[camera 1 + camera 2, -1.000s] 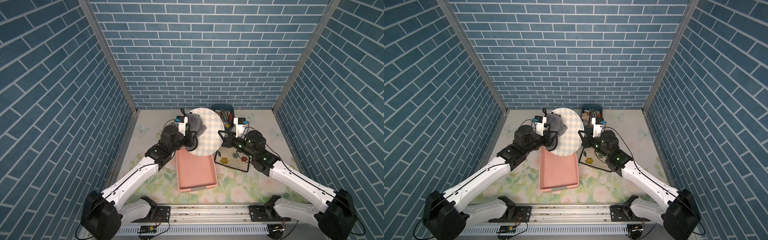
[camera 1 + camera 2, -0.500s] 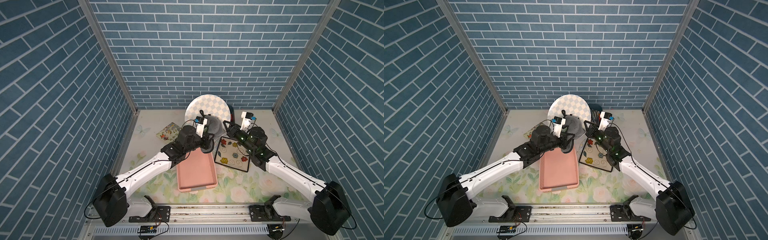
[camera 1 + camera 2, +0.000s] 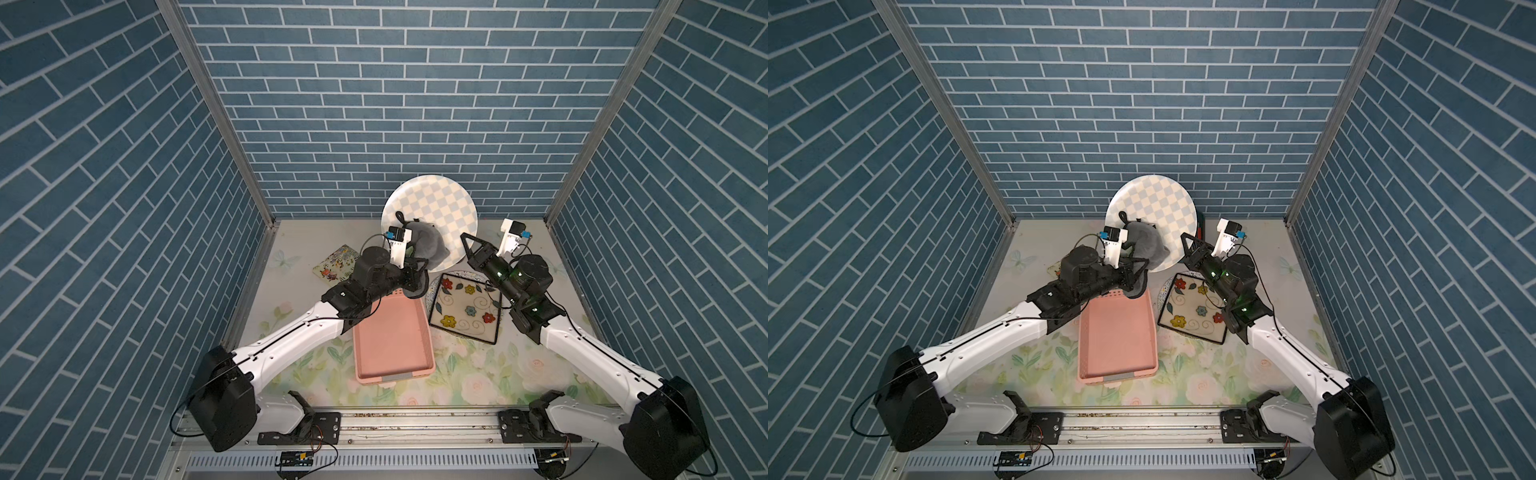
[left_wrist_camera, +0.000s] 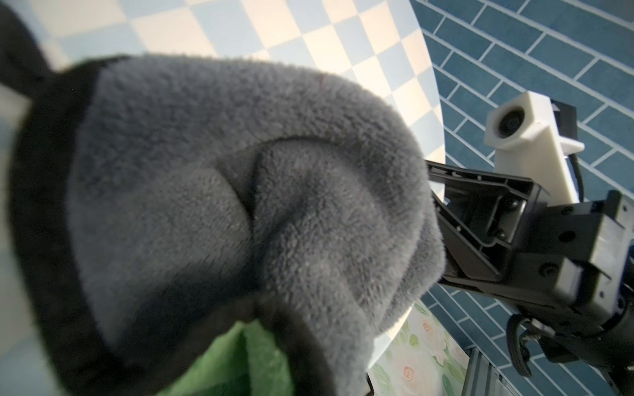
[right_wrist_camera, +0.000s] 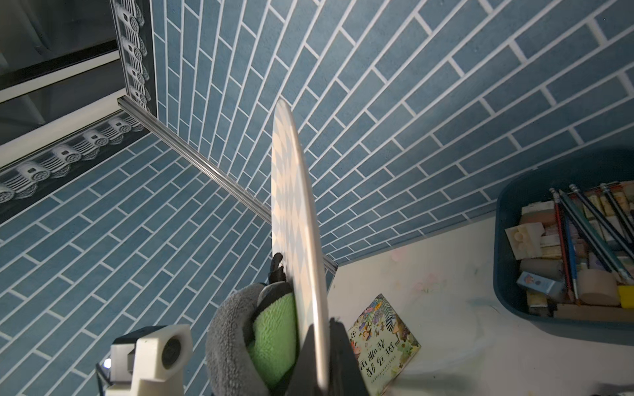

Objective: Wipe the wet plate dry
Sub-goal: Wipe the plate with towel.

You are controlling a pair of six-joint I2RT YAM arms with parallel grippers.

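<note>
Overall: you had both arms raised over the back of the desk [image 3: 316,249], meeting at the checked plate [image 3: 436,208].
Plate position: you held it clear of the desk, standing on edge in front of the back wall. Its blue-and-cream checked face was turned toward the camera in both top views [image 3: 1154,203], and the right wrist view caught it edge-on [image 5: 295,212].
Right jaws: you had them clenched on the plate's lower rim, one on each face, on the side nearest the right arm.
Left jaws: you had them clenched in the grey cloth [image 3: 428,247], which wrapped over them and hid their tips.
Cloth: it was fluffy grey outside [image 4: 240,205] with a green layer [image 5: 274,336] inside. You had it pressed against the lower part of the checked face, green side to the plate, close beside the right jaws. A black loop stuck up from it.
Pink tray [image 3: 390,340]: it lay flat on the desk, in front of and below the raised plate.
Flowered square dish [image 3: 465,309]: it lay flat on the desk just beside the tray, partly under the right arm.
Booklet [image 3: 334,264]: it lay on the desk toward the left wall, apart from the tray.
Blue bin [image 5: 504,240]: it sat at the back of the desk near the plate, holding pencils and small blocks.
</note>
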